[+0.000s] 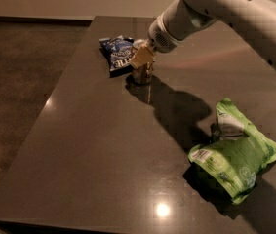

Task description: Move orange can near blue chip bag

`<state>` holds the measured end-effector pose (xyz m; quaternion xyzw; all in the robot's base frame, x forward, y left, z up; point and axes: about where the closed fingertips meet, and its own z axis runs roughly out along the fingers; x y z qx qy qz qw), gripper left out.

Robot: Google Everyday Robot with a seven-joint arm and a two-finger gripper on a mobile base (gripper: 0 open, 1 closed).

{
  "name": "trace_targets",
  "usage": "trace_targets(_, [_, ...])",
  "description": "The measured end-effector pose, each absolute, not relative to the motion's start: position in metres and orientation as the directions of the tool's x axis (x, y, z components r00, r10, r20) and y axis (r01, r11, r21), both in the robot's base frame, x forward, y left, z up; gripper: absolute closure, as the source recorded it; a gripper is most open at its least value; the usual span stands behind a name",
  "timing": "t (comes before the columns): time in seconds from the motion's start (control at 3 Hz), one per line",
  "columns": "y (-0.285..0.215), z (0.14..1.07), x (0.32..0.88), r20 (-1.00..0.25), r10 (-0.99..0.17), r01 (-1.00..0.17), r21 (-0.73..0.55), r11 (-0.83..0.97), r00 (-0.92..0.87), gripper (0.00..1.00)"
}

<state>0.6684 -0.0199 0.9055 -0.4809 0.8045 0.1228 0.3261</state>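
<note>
The orange can (142, 75) stands upright on the dark table (103, 145), just right of the blue chip bag (117, 52), which lies flat near the far left edge. The can and the bag are almost touching. My gripper (142, 57) reaches down from the upper right on a white arm and sits right at the can's top, covering its upper part.
A larger bright green bag (232, 152) lies at the right of the table, towards the front. The arm's shadow falls across the table between the can and the green bag. The table's left edge drops off to a dark floor (20, 82).
</note>
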Motion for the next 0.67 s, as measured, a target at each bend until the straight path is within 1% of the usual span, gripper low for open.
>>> trace_targets(0.33, [-0.0184, 0.9044, 0.6682, -0.642, -0.695, -0.855, -0.115, 0.505, -0.324, 0.00])
trace_targets(0.67, [-0.0184, 0.9043, 0.6682, -0.642, -0.695, -0.855, -0.115, 0.505, -0.324, 0.00])
